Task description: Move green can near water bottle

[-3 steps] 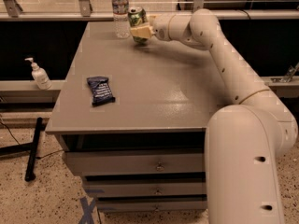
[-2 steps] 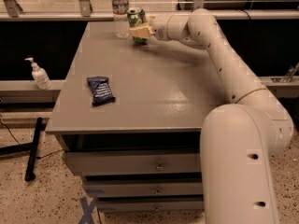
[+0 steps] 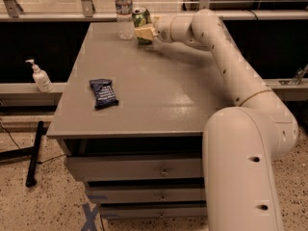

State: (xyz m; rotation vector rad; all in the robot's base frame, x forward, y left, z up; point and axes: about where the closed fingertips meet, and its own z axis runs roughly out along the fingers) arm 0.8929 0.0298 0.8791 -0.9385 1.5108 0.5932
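**Gripper releases the can beside the bottle at the far edge**

Gripper (image 3: 144, 32) sits at the far edge of the table (image 3: 159, 90), left of the middle of that edge, at the end of the arm (image 3: 226, 52) that reaches in from the near right corner. Its pale fingers are opening around the lower half of the green can (image 3: 140, 16), whose silver top shows above them. The water bottle (image 3: 124, 13) stands upright just to the left of the can, at the same far edge. The two are very close, with only a narrow gap, if any. The can's base shows below the fingers, but I cannot tell whether it rests on the tabletop or hangs just above it.

The carrying step looks all but finished, since the can is already next to the bottle. What seems to be left is finishing the release. That calls for opening the fingers the rest of the way without nudging the can sideways into the bottle, then backing the arm away to the right. The slim bottle looks easy to tip.

The dark blue snack packet (image 3: 103, 93) lies well apart, near the left edge. The pump dispenser bottle (image 3: 41, 78) stands off the table, beyond that edge.
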